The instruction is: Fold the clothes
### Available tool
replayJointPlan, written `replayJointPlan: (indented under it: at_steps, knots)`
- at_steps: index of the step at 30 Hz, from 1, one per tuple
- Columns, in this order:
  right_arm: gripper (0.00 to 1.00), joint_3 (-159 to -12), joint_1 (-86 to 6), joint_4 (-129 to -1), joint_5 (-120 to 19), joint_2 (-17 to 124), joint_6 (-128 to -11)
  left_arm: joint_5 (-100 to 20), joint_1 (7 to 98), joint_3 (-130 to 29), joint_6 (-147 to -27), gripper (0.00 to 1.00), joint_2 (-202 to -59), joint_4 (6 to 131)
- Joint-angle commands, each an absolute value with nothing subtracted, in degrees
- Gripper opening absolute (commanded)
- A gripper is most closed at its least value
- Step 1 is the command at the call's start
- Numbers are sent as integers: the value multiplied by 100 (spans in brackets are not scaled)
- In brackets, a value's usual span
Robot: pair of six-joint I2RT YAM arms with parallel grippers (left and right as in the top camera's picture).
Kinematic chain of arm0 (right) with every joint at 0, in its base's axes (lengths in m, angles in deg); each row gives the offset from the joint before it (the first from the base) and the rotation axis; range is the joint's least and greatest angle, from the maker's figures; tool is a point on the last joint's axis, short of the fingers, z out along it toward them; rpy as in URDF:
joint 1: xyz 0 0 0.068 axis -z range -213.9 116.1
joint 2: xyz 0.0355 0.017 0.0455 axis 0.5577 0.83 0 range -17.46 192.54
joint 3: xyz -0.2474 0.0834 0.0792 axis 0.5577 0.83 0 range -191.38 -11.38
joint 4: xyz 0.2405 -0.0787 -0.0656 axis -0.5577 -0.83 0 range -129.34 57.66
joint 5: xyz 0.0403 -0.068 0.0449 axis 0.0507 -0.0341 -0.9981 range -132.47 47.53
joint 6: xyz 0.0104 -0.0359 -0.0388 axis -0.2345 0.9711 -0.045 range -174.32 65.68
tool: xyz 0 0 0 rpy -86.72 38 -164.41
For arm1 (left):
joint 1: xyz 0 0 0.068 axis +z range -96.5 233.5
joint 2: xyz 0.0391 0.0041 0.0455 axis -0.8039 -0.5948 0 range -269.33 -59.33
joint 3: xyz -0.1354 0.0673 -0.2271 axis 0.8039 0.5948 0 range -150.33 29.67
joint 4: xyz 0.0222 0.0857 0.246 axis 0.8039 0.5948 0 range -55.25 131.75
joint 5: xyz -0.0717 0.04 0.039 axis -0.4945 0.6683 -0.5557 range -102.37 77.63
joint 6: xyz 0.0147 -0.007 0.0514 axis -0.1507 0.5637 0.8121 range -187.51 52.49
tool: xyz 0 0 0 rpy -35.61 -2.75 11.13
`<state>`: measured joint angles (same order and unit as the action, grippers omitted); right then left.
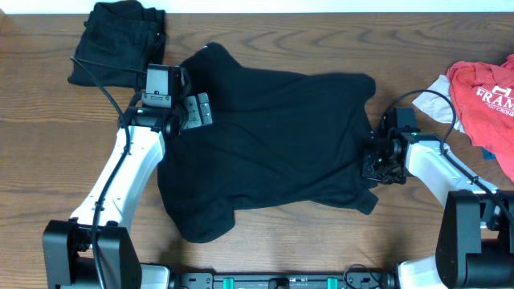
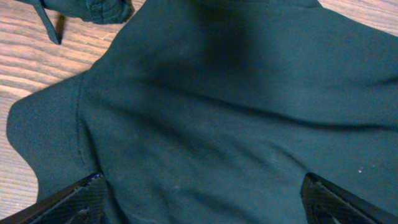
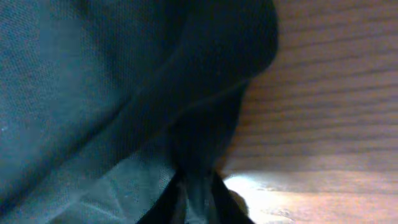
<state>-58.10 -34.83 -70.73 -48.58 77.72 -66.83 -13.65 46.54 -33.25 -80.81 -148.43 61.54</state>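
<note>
Now my right claw (image 3: 196, 194) clamps the black top (image 1: 265, 144) at its edge, left claw (image 2: 202, 193) apart; 1 black garment (image 1: 120, 40) seems folded, red tee (image 1: 486, 96) waits.

Not much else here tbh, just a dark brown wooden table (image 1: 305, 241) with a pretty strong grain running sideways. There's a pale strip (image 1: 321, 5) along its far edge, can't tell what it is.
</note>
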Motion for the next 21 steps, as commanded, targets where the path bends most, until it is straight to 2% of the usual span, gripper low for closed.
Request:
replayJointPlan:
  at_steps: [1,4,10,21]
  knots:
    - [4,-5144,-3538,-7242,-4782,8392,-6934,-1338,4641,-3301,-8090,100,-14902,6174]
    - [1,-5146,-3500,-7244,-4782,8390,-7149,-1338,4641,-3301,-8090,100,-14902,6171]
    - [1,-5277,-3494,-7611,-4782,8390,-7278,-1341,4641,-3301,-8090,100,-14902,6171]
    - [1,-6459,-3494,-9615,-4438,8353,-7627,-1338,4641,-3301,-8090,100,-14902,6171]
